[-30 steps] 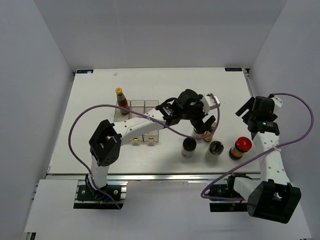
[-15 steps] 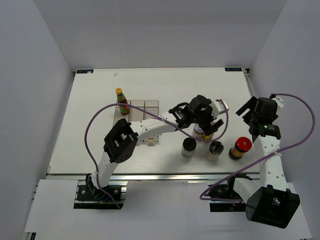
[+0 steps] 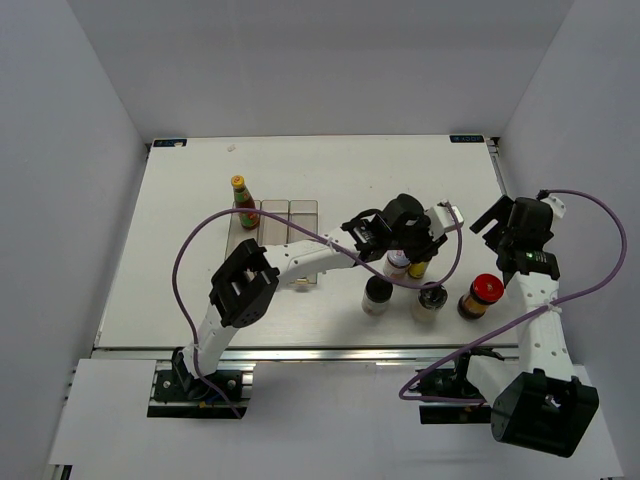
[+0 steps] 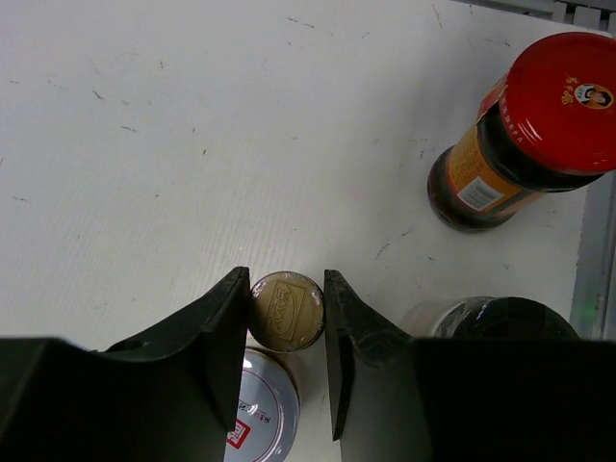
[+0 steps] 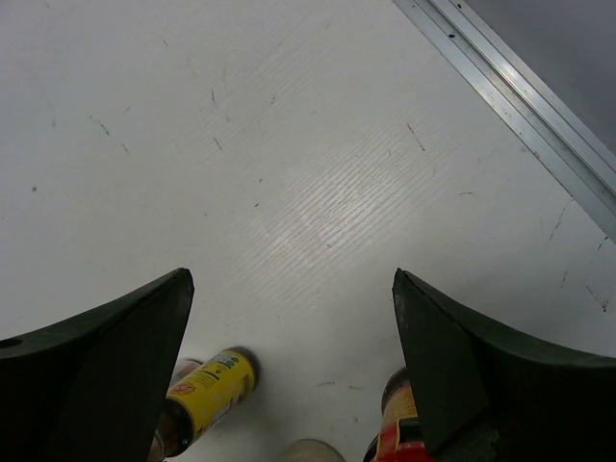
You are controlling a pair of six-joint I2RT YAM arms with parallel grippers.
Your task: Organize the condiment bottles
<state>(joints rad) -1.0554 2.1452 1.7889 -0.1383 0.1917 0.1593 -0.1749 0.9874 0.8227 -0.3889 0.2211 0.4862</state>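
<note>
Condiment bottles are standing in two groups. Five are clustering toward the right of the white table [image 3: 200, 290]. The slim red sauce bottle with a yellow cap [image 3: 242, 203] is standing well apart at the far end of the clear three-compartment plastic tray [image 3: 290, 212]; whether it is inside the left compartment or just beside it, I cannot tell.

The left gripper [image 4: 286, 289] is reaching into the cluster from above, and its black fingers [image 4: 221, 346] are pressing on both sides of the tiny yellow-capped bottle [image 4: 286, 310], gripping it. It is probably taking the cap because neighbours are crowding the body. The white jar [image 4: 258, 419] is sitting just beside the bottle, a black-lidded shaker [image 4: 500, 318] is standing near on the other side, and the second black-lidded shaker [image 3: 377, 293] is standing nearer the arms' bases. The red-lidded dark jar [image 4: 544, 125] is standing farther off.

The right gripper [image 5: 289, 279] is hovering over bare table with its fingers spread wide, holding nothing, seemingly keeping out of the way.

The held bottle is showing a round, dull-gold cap with a stamped rectangular mark and a yellow label. It is looking narrower than its neighbours.
</note>
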